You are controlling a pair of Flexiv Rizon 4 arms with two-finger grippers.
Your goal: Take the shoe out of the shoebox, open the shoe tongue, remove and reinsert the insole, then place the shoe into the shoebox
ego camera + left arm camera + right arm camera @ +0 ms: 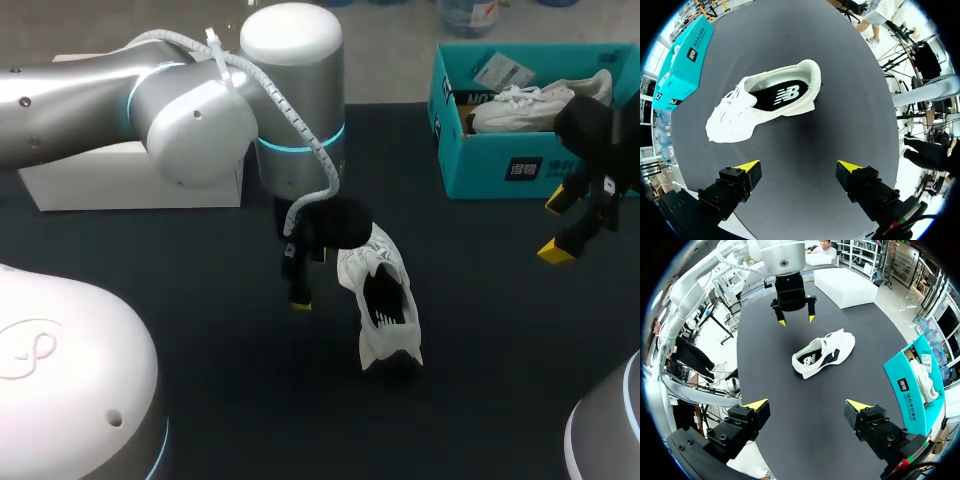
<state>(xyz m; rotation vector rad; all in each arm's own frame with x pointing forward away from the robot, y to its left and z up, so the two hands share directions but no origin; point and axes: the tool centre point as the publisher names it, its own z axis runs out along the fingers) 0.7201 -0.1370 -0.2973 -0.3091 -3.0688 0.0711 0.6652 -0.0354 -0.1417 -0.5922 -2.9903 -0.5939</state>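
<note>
**Both grippers open, shoe on the table between them**

Left gripper [799, 165] hangs over the dark table [200, 280] with its two yellow-tipped fingers spread wide and nothing between them. The shoe [765, 105] lies just ahead of it, apart from the fingers and not touched by them. It is white, stands on its sole, and its opening faces up, so the dark insole [780, 95] shows inside. In the head view the shoe is just beside this gripper, on the side of the right arm; the laced front is near the gripper and the heel points toward the robot.

Right gripper [808, 403] is also wide open and holds nothing. It hangs well apart from the shoe, near the front wall of the teal shoebox [500, 165]. From its own view the shoe lies far ahead, between it and the left gripper.

A second white shoe [530, 105] rests inside the shoebox. A white box [130, 185] stands at the far side of the table, behind the left arm.
</note>
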